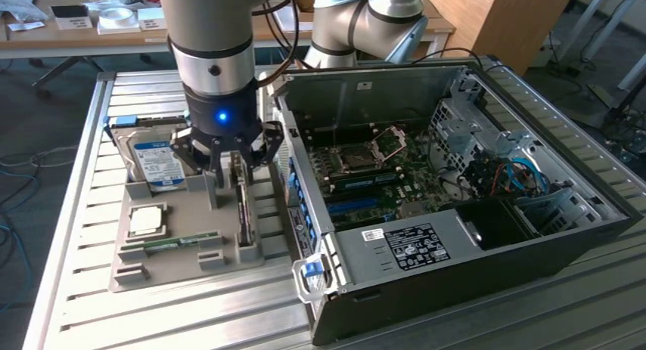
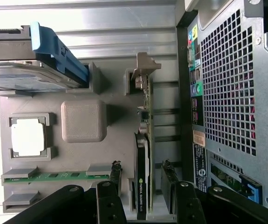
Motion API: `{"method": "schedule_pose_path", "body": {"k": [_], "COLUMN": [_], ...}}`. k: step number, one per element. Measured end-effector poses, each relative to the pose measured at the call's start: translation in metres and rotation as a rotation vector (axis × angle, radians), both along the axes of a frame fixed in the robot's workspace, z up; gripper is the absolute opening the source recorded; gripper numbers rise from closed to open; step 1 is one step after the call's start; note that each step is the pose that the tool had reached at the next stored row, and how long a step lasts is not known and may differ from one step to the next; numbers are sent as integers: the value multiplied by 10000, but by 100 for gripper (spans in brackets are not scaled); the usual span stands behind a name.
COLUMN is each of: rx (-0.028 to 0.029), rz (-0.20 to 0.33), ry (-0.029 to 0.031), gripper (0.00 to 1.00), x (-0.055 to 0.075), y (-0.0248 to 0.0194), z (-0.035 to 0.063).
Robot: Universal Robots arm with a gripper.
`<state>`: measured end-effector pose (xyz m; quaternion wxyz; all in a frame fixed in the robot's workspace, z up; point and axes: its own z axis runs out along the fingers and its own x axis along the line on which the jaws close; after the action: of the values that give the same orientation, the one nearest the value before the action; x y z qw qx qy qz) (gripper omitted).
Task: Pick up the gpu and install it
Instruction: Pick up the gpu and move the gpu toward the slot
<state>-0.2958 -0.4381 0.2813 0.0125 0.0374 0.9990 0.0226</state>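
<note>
The claw [image 1: 234, 167] [image 2: 142, 171] hung open over a grey tray [image 1: 172, 268] [image 2: 120, 95] on the slatted metal table [image 1: 202, 314] [image 2: 115, 23], low enough that its two dark fingers [image 2: 116, 173] reached down on either side of the graphics card [image 1: 245, 214] [image 2: 143, 154]. The card stood on its long edge in a slot of the tray, directly under the claw and between the fingers. In the wrist view a narrow gap showed on each side, so the fingers were not pressing on it. The card's silvery bracket lay at the end farthest from the claw's fingertips in that view. On one side of the claw, just beside the tray, stood the computer case [image 1: 485, 289] [image 2: 227, 93] with its side panel off and the main board exposed. On the claw's other side, away from the case, the tray held a hard drive [image 1: 156, 162] [image 2: 22, 77] propped upright in a blue-edged carrier, a square processor chip [image 1: 148, 219] [image 2: 28, 136] lying flat in its own recess, and a narrow green memory stick [image 1: 181, 240] [image 2: 54, 176]. Between the chip and the card a plain square block [image 2: 83, 121] rose from the tray.
</note>
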Motion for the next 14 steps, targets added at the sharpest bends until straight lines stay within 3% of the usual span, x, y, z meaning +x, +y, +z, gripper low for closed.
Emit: {"method": "schedule_pose_path", "body": {"k": [14], "rx": [0], "rz": [0], "ry": [0], "gripper": [47], "x": [0], "y": [0], "z": [-36]}}
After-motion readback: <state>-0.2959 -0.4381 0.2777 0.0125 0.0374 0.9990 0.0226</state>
